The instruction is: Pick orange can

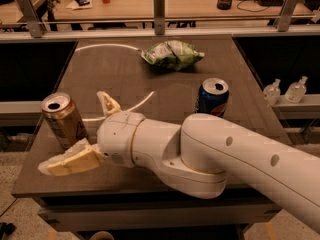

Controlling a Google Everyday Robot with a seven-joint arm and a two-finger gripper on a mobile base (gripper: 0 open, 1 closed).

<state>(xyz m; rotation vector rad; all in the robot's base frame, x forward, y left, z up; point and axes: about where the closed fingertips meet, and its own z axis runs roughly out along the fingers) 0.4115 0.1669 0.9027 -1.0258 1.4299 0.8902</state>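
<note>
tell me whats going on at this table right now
A robot arm is reaching across a dark table for the orange can near the left edge. Its tool is open right beside the can, fingers spread, not closed on it yet. The can stands upright. A blue Pepsi can and a green snack bag sit farther back.

Hidden behind the gripper (72, 132), front left: lower right of orange can (59, 120). Behind the arm (225, 154): base of blue can (214, 96). Cut off at right: arm.
</note>
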